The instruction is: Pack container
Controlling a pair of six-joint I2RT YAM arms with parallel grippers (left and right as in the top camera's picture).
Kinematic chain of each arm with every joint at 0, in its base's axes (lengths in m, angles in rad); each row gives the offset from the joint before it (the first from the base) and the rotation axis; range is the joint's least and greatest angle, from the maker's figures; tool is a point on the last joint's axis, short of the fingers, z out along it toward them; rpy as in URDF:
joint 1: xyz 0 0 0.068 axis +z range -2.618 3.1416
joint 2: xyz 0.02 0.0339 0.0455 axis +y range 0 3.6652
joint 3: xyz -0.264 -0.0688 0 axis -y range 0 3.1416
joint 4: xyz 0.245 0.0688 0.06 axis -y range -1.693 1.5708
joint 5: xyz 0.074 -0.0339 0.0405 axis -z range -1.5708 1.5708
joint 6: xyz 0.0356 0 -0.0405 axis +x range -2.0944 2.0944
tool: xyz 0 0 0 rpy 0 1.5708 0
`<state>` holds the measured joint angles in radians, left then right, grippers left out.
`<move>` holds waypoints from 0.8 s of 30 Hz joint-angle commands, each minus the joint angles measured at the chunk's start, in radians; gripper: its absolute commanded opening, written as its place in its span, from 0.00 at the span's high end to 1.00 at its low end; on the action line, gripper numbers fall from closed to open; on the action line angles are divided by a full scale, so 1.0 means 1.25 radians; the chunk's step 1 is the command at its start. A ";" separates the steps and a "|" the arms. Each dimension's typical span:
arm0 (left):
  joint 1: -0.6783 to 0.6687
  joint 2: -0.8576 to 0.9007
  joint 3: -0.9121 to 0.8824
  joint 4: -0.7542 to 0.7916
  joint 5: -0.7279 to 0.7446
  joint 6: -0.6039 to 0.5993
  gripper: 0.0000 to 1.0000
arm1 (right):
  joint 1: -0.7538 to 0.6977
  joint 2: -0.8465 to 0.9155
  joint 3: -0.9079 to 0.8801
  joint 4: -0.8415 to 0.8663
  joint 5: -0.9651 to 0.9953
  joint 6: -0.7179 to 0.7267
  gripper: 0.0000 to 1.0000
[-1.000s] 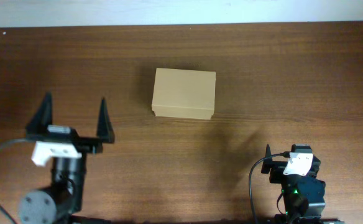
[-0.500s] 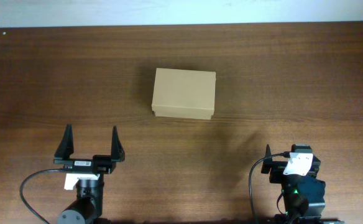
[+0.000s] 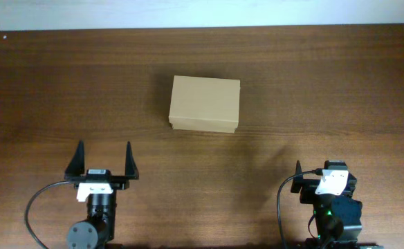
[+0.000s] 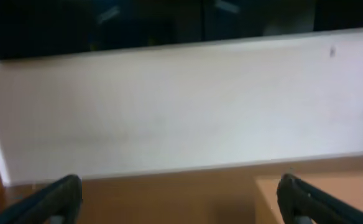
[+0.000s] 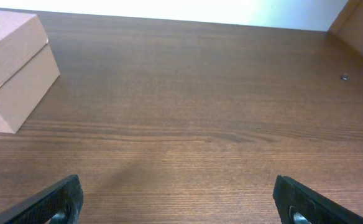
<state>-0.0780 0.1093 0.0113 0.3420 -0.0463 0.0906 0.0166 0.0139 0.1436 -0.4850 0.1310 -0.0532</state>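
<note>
Counting from the near edge outward: two grippers, then one container. Nearest, at the lower left of the overhead view, the left gripper (image 3: pixel 104 148), spread wide, both black fingers (image 3: pixel 128 155) pointing toward the far side, with nothing between them and nothing gripped. At the lower right, the right gripper (image 5: pixel 178 208), likewise spread wide and empty, showing only two dark tips at the bottom corners of its own wrist view and largely hidden beneath its arm from overhead. Farther out, near the middle of the table (image 3: pixel 340 83) and well apart from both grippers, the container (image 3: pixel 205 104): one plain tan cardboard box, lid shut, resting flat, ahead and to the right of the left gripper, ahead and to the left of the right one. Underneath, dark brown wood with grain running side to side. Beyond the far edge, a white wall (image 3: pixel 188 14), blurred in the left wrist view.
</note>
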 commanded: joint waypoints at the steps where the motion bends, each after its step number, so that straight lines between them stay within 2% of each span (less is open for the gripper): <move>1: 0.003 -0.040 0.000 -0.070 -0.009 0.013 0.00 | 0.002 -0.009 -0.006 0.002 0.010 0.001 0.01; 8: 0.003 -0.077 0.000 -0.343 -0.004 0.013 0.01 | 0.002 -0.009 -0.006 0.002 0.010 0.001 0.01; 24: 0.003 -0.079 -0.001 -0.338 0.001 0.013 0.01 | 0.002 -0.009 -0.006 0.002 0.010 0.001 0.01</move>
<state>-0.0780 0.0212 0.0093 -0.0715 -0.0494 0.0906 0.0166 0.0128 0.1436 -0.4847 0.1314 -0.0532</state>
